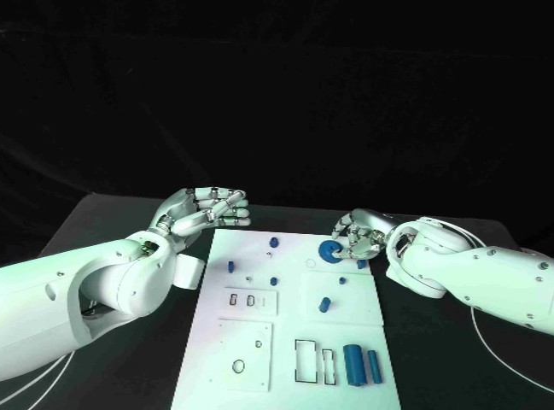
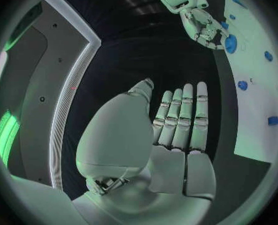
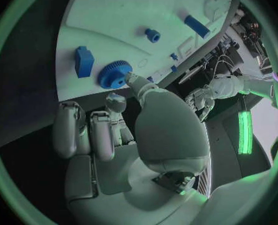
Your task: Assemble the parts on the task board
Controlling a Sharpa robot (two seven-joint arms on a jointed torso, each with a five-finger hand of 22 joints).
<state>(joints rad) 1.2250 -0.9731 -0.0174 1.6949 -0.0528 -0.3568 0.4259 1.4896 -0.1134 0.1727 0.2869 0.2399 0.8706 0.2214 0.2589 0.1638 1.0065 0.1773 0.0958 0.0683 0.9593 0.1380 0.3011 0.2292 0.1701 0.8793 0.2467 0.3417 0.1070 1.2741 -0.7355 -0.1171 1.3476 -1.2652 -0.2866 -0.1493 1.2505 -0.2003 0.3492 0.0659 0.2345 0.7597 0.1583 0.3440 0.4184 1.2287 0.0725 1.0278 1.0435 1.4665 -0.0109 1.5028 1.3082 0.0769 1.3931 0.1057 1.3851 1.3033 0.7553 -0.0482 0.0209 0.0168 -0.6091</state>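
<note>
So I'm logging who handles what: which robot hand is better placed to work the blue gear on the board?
The right robot hand: its fingertips are already at the blue gear on the white board. The left robot hand sits off the board's far left corner, holding nothing.

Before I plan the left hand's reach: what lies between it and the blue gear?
In the head view, between the left hand and the blue gear at the right hand's fingertips lies the task board's top edge with one small blue peg.

Blue gear (image 1: 331,251) and right hand (image 1: 358,237) crowd the task board (image 1: 254,342)'s far edge.
</note>
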